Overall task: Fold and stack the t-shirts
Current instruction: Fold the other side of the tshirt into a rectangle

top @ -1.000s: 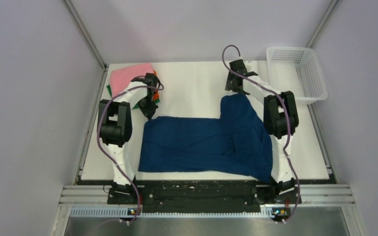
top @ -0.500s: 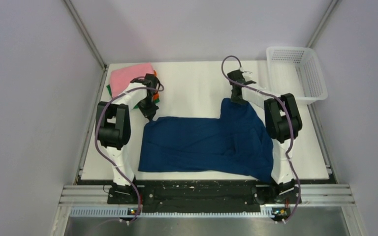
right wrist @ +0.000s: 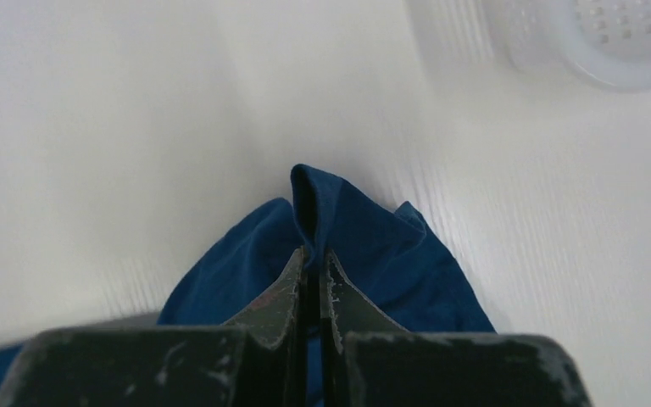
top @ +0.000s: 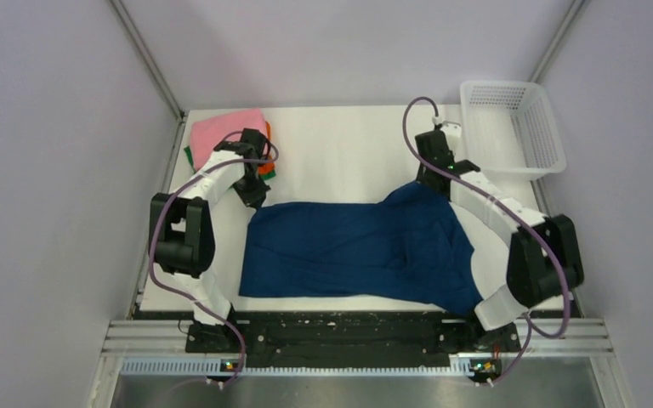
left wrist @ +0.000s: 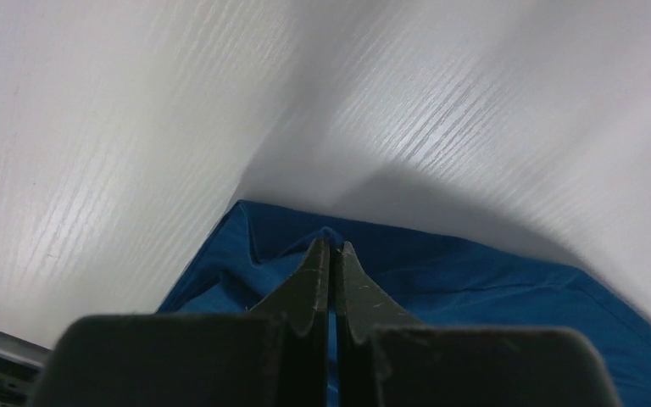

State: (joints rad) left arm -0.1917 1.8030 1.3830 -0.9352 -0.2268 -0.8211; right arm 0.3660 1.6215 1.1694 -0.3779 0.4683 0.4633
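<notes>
The navy blue t-shirt (top: pixel 357 251) lies spread across the middle of the white table. My left gripper (top: pixel 253 197) is shut on its far left corner; the wrist view shows blue cloth (left wrist: pixel 441 280) pinched between the closed fingers (left wrist: pixel 332 248). Over at the far right corner, my right gripper (top: pixel 432 180) is shut on a raised fold of the same shirt (right wrist: pixel 339 212), with cloth poking up between its tips (right wrist: pixel 314 256). A stack of folded t-shirts, pink (top: pixel 221 129) on top with orange and green edges showing, sits at the back left.
A white mesh basket (top: pixel 512 127) stands at the back right, its rim showing in the right wrist view (right wrist: pixel 619 42). Grey walls close in the table (top: pixel 340 144) on three sides. The arm bases sit on the black rail (top: pixel 340 327) at the near edge.
The right gripper closed on the shirt's far right corner and lifted it, with the right arm swinging out. The left arm shifted slightly, still holding its corner.
</notes>
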